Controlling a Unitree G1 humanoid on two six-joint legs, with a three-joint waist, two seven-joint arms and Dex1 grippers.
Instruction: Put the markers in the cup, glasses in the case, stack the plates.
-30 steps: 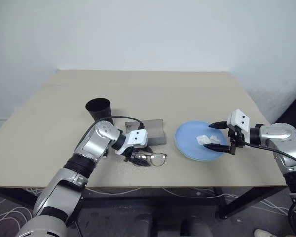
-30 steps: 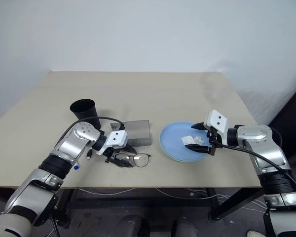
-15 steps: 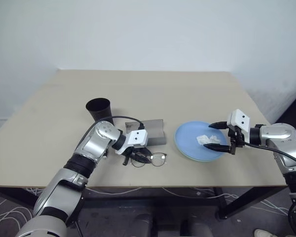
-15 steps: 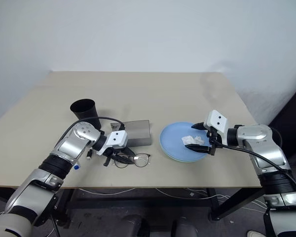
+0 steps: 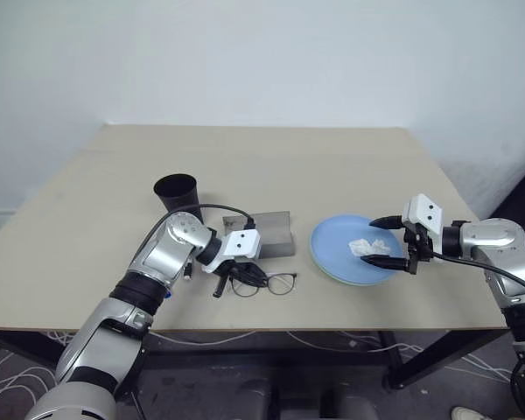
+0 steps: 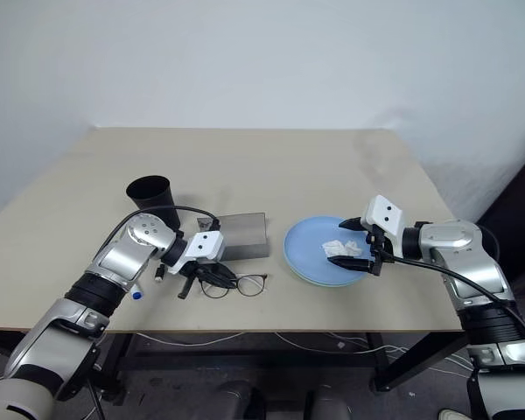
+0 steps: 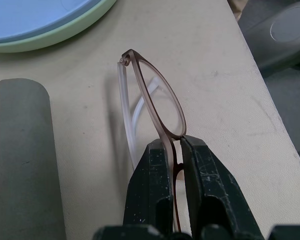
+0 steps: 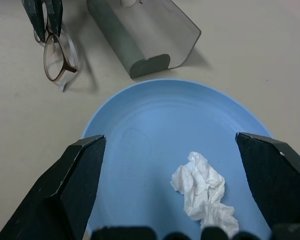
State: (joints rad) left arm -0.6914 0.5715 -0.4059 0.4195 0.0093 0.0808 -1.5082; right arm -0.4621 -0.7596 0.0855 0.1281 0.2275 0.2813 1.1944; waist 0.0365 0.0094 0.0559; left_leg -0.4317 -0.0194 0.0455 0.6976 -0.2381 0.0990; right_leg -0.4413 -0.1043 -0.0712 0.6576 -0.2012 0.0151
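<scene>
cup: black cup (image 5: pixel 177 194) upright, left-centre of table (image 5: pixel 271 157), well in from the left edge.
marker: part of a marker (image 6: pixel 136 294) with blue end shows near the near edge, mostly hidden under the left arm; a small dark-tipped piece (image 6: pixel 158 275) lies just beside it, too small to tell what it is.
left end effector: left end effector (image 7: pixel 173 165) has its fingers pressed together on the glasses (image 5: pixel 271 282) at the bridge; glasses sit on the table close to the near edge, just in front of the case.
case: grey case (image 5: pixel 274 234) at centre, between cup and plates, touching neither.
plates: light blue plate (image 5: pixel 354 249) stacked on pale green plate (image 7: pixel 50 37), right of centre, near-right part of table; crumpled white tissue (image 8: pixel 202 190) lies on the blue plate.
right end effector: right end effector (image 5: pixel 376 242) has its fingers wide apart, hovering over the blue plate beside the tissue, holding nothing.
open room: whole far half of table bare; clear strip along the left edge and the far-right corner.
change: a second ago the left fingers stood apart around the glasses, now closed on them; glasses shifted slightly; right arm unchanged.
</scene>
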